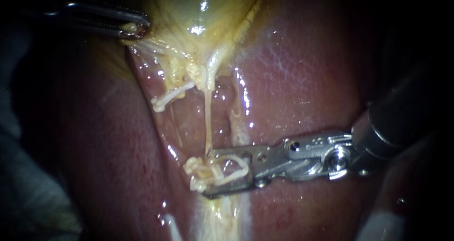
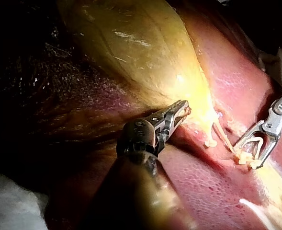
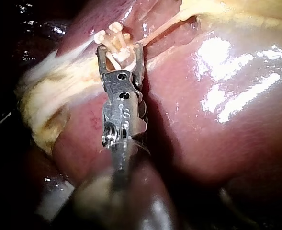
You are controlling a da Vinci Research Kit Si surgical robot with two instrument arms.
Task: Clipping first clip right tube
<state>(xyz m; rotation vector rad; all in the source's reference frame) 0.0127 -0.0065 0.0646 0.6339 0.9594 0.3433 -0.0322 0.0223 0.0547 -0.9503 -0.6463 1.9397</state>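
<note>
The liver serves as the bed, wet and reddish, filling the endoscope view from 2 round to 8 o'clock. On it the yellow gallbladder lies at 12 o'clock. From its neck a thin pale tube runs toward 6 o'clock, and a short stub points toward 9. A pale fatty strip lies at 6 o'clock. Off the liver's edge, the left wrist view shows what may be a white cloth.

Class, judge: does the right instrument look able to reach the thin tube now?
Probably yes: the right instrument, holding a clip, lies at the tube, nothing between; the left instrument holds the gallbladder clear.
</note>
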